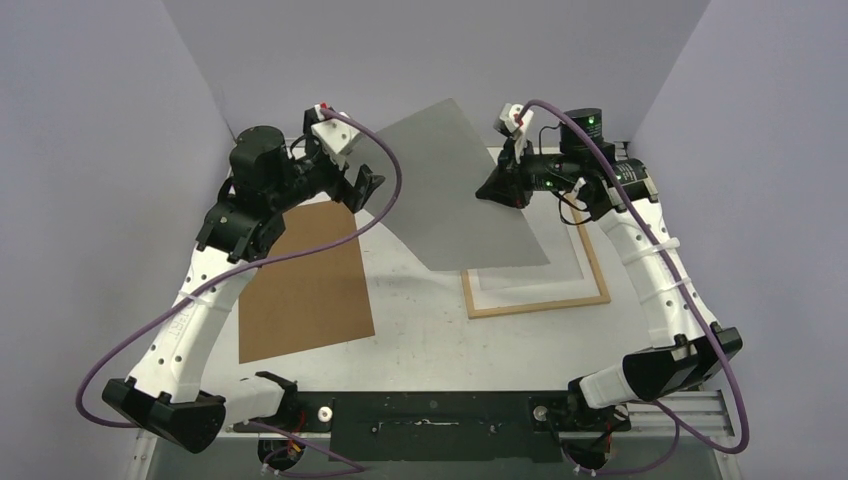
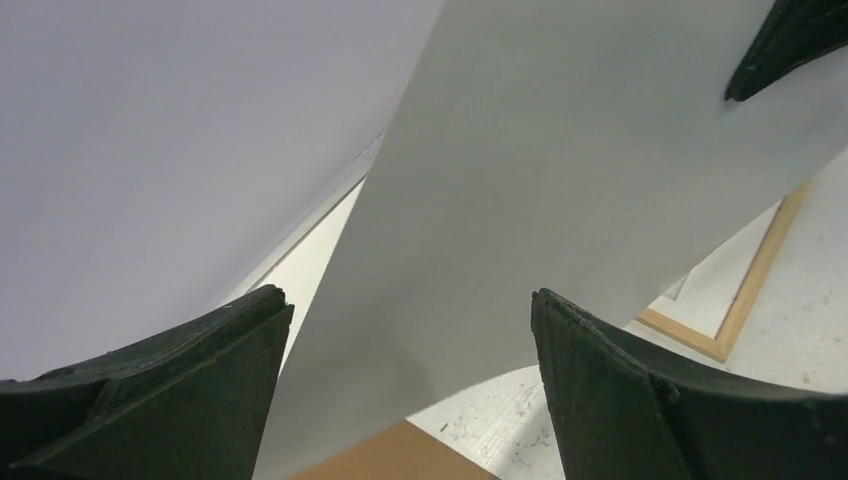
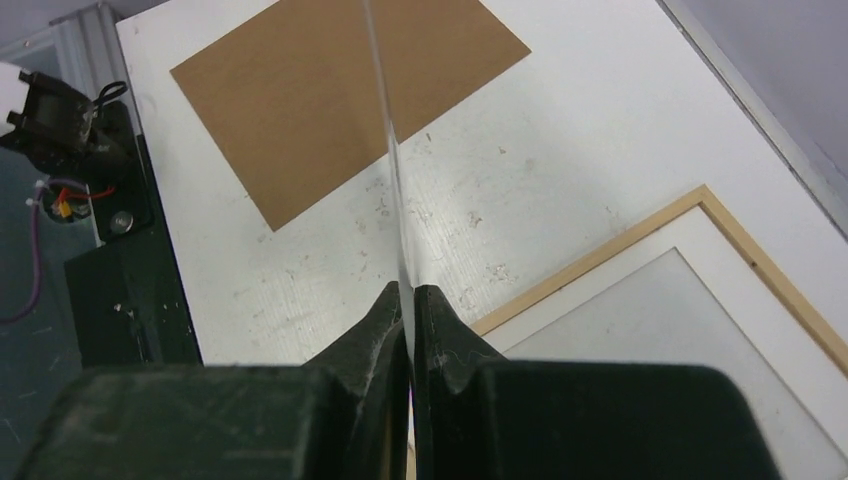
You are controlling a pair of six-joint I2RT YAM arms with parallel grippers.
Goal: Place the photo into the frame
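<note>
The photo hangs tilted in the air above the table, its plain pale back toward the top camera. My right gripper is shut on its right edge. The right wrist view shows the photo edge-on, pinched between the gripper's two fingers. My left gripper stands open just left of the sheet. In the left wrist view the photo fills the space beyond the open gripper, with nothing between the fingers. The light-wood frame lies flat on the table below the right arm.
A white mat lies inside the frame, also seen as the mat in the right wrist view. A brown backing board lies flat on the left half of the table. Grey walls close in the back and sides.
</note>
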